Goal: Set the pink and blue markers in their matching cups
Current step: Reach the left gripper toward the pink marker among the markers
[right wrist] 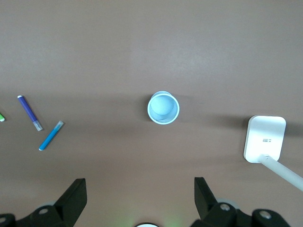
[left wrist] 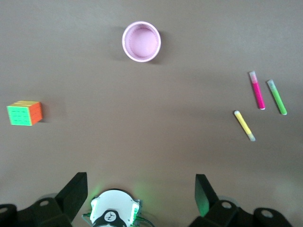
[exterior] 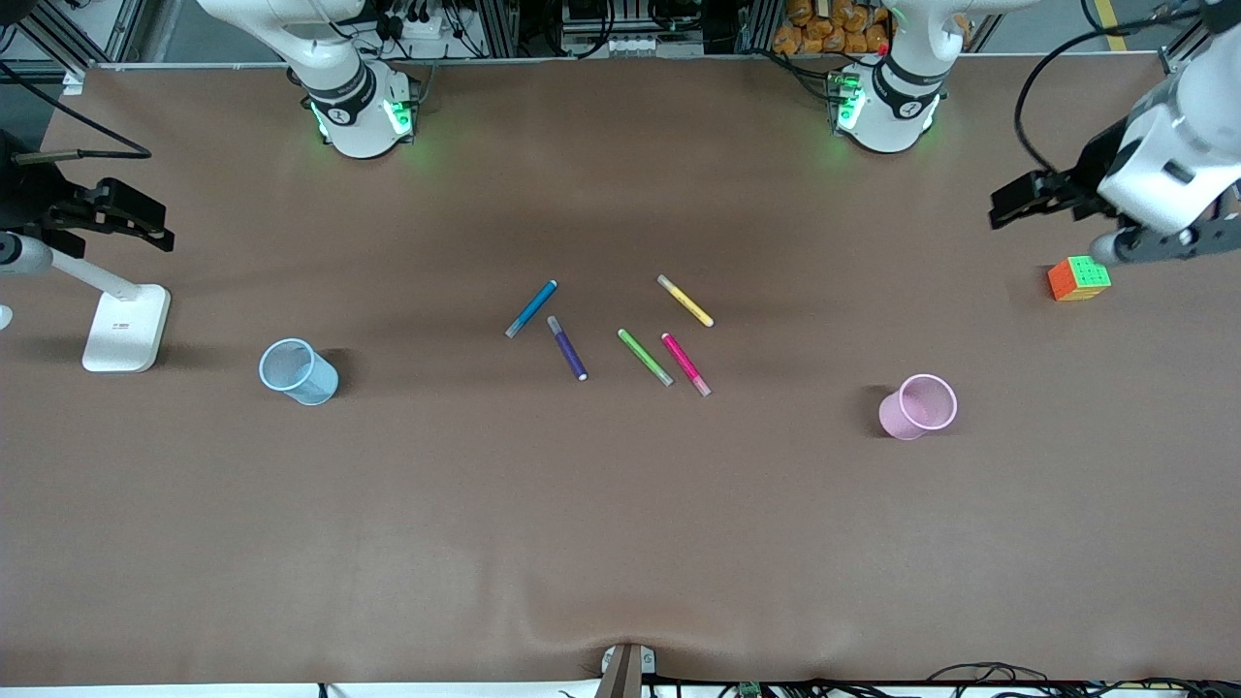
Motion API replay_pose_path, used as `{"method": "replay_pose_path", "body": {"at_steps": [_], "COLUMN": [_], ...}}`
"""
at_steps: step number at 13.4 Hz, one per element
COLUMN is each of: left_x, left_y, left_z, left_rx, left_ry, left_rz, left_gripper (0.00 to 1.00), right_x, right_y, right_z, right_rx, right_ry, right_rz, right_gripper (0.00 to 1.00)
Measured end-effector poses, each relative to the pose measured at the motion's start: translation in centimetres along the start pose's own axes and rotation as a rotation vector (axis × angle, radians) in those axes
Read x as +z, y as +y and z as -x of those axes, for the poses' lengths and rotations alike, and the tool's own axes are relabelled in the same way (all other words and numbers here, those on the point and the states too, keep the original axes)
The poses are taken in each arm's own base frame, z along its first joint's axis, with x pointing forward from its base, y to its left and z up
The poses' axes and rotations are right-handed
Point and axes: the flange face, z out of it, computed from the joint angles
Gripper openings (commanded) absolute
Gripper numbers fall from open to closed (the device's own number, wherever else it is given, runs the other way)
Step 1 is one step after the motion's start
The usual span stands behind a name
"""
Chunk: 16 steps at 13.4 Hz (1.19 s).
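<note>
A: Cups first: the pale blue cup (exterior: 298, 372) stands toward the right arm's end of the table, the pink cup (exterior: 919, 406) toward the left arm's end, both upright.

B: And the arms?

A: Both are high at the table's ends. The left gripper (left wrist: 141, 194) hangs open over the cube's (exterior: 1078, 278) end; the right gripper (right wrist: 140, 197) is open too, over the lamp stand's (exterior: 124, 328) end.

B: Which marker for which?

A: The pink marker (exterior: 685, 364) lies mid-table among the pens, toward the pink cup, its long axis slanting, cap end nearer the front camera. I'd give it to the left arm. The blue marker (exterior: 531, 308) lies farther from that camera, slanting the opposite way, on the right arm's side.
</note>
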Motion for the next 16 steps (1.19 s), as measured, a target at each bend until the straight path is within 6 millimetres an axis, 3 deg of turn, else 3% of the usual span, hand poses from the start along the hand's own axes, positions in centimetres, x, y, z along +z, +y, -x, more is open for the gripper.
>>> {"method": "replay_pose_path", "body": {"at_steps": [3,11,16], "left_x": [3.5,12.8,20.9], "left_y": [1.2,7.9,13.1], "left_z": [-3.0,-8.4,-11.7], "left_rx": [0.01,-0.01,-0.061], "left_ry": [-0.033,-0.042,-0.015], "left_rz": [0.013,0.021,0.044], "left_gripper": [1.0,1.0,1.0], "right_x": [0.5,2.0,4.1], "right_y": [0.3,0.5,0.7], "right_z": [-0.3,-1.5,-2.9], "right_rx": [0.005,0.008,0.009], "right_ry": [-0.009,-0.023,-0.058], "right_rz": [-0.001,-0.002,-0.005], "right_gripper": [1.0,1.0,1.0]}}
